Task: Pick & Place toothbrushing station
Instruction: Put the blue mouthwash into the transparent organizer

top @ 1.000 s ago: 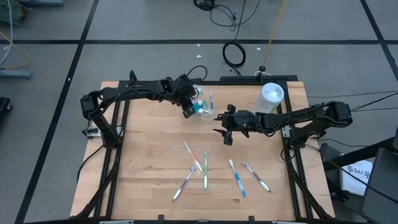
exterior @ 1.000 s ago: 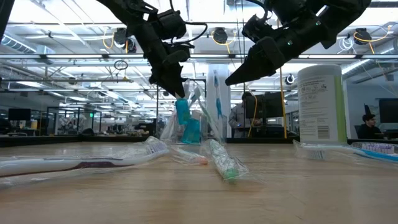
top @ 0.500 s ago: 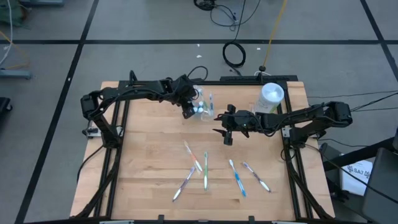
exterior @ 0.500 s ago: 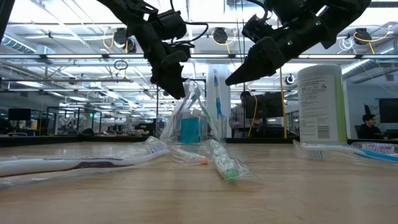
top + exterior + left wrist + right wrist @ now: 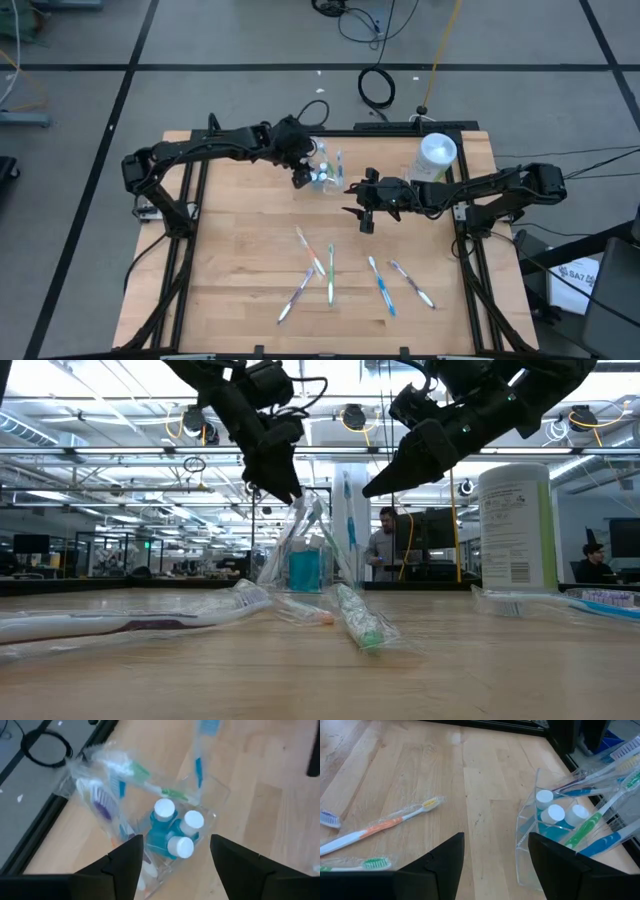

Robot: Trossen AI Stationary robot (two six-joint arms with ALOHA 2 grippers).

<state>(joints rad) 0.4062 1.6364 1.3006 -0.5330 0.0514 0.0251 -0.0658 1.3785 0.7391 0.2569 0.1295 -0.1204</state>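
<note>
The left gripper (image 5: pixel 301 172) hung above the clear organiser (image 5: pixel 325 172) near the far edge of the wooden table (image 5: pixel 240 260), its 2 fingers spread wide with nothing between them. In the left wrist view the fingers (image 5: pixel 125 862) framed the organiser (image 5: pixel 170 835) from above, and 3 small blue bottles (image 5: pixel 172 832) with white caps stood together inside it, with wrapped toothbrushes (image 5: pixel 145 782) leaning out of it. The low view showed the left gripper (image 5: pixel 280 480) clear of the organiser (image 5: pixel 305 555) and above it, not touching the brushes. The right gripper (image 5: pixel 362 215) hovered just beside the organiser on the side toward the right arm, its fingers also parted and holding nothing; in the right wrist view its fingers (image 5: pixel 445 865) pointed over bare wood, with the organiser (image 5: pixel 555 827) and its bottles (image 5: pixel 557 815) off to one side and a wrapped orange toothbrush (image 5: pixel 382 827) lying flat on the table. A white wipes canister (image 5: pixel 437 157) stood upright at the far right corner of the table. Several more wrapped toothbrushes (image 5: pixel 330 272) lay scattered on the near half of the table, well apart from both grippers. In the low view a person (image 5: pixel 381 550) stood in the room behind the table.
</note>
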